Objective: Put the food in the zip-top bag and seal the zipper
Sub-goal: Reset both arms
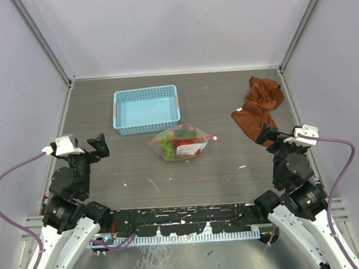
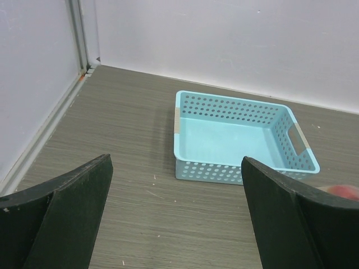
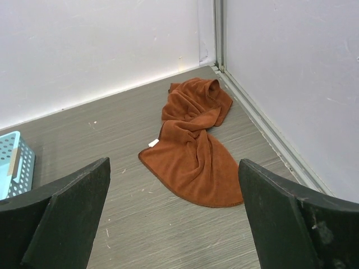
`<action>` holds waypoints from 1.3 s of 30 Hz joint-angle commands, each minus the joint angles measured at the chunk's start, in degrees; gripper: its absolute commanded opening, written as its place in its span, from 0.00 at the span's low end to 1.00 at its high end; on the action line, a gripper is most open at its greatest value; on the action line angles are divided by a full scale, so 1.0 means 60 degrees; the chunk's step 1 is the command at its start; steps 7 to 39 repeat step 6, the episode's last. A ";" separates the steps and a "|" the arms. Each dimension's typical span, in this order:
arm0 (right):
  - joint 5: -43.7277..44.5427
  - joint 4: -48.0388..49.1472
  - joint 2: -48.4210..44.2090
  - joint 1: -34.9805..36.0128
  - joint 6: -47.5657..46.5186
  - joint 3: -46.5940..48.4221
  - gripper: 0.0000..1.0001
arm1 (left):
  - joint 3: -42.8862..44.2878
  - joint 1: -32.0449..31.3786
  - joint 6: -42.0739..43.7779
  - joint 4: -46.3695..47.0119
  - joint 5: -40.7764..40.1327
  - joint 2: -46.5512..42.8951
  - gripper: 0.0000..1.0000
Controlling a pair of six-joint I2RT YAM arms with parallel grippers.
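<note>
The clear zip-top bag (image 1: 181,142) lies on the table's middle, just in front of the basket. Toy food shows inside it: green grapes (image 1: 166,144) at the left and red strawberries (image 1: 184,140). Its red-orange zipper (image 1: 199,136) runs across it from left to right. A bit of orange-red fruit (image 2: 343,191) shows at the right edge of the left wrist view. My left gripper (image 1: 99,145) is open and empty at the left, well apart from the bag. My right gripper (image 1: 266,133) is open and empty at the right, near the cloth.
A light-blue perforated basket (image 1: 123,121) stands empty behind the bag; it also shows in the left wrist view (image 2: 185,168). A rust-brown cloth (image 1: 259,108) lies crumpled at the back right, also in the right wrist view (image 3: 193,145). White walls enclose the table.
</note>
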 commanded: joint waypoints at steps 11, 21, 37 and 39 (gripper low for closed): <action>-0.0225 0.0783 -0.0438 -0.0006 -0.0409 -0.0101 1.00 | 0.0174 0.0101 0.0090 0.0528 -0.0120 0.0168 0.98; -0.0225 0.0783 -0.0438 -0.0006 -0.0409 -0.0101 1.00 | 0.0174 0.0101 0.0090 0.0528 -0.0120 0.0168 0.98; -0.0225 0.0783 -0.0438 -0.0006 -0.0409 -0.0101 1.00 | 0.0174 0.0101 0.0090 0.0528 -0.0120 0.0168 0.98; -0.0225 0.0783 -0.0438 -0.0006 -0.0409 -0.0101 1.00 | 0.0174 0.0101 0.0090 0.0528 -0.0120 0.0168 0.98</action>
